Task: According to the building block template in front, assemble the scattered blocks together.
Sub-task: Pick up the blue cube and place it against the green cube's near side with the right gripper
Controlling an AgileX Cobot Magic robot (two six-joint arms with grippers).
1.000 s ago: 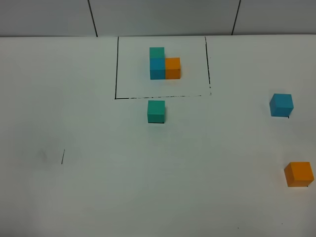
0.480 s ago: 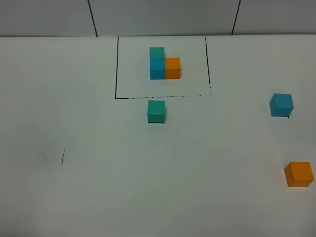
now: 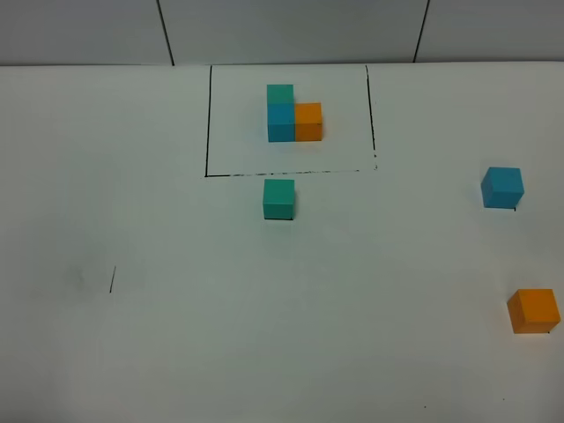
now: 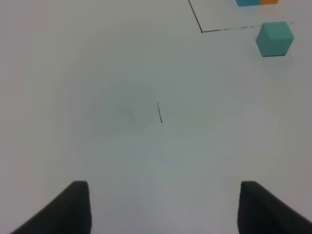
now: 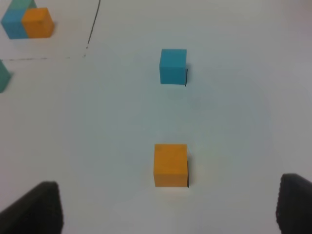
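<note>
White worktop [image 3: 264,352] carries everything here. The building block template [image 3: 288,115] stands inside its black frame [image 3: 208,123], with teal-green at the back, blue in front of it and orange touching the blue one's right side.

None of the three scattered blocks touches another. The teal-green cube [image 3: 278,198] sits just outside the near line of the frame, roughly in line with the template's teal-and-blue column. The blue cube [image 3: 502,187] lies to the right of the template, clear of the frame. The orange cube [image 3: 533,310] lies further to the right of the template and well nearer than the blue one.

The left claw [image 4: 165,204] is open with only bare worktop between its fingers, and the teal-green cube is well ahead of it, beside the frame corner. The right claw [image 5: 168,207] is also open and holds nothing. The orange cube lies just ahead of its fingers and the blue cube beyond that.

No two loose cubes are joined, so I judge the assembly has not started and the step in hand is the first pick. Taking the teal-green cube as the anchor, the blue cube belongs against its near face, then the orange cube on the blue one's right. The next move probably falls to the right claw, which should descend squarely over one cube, straddle two opposite faces and close. Which cube comes first I cannot tell
</note>
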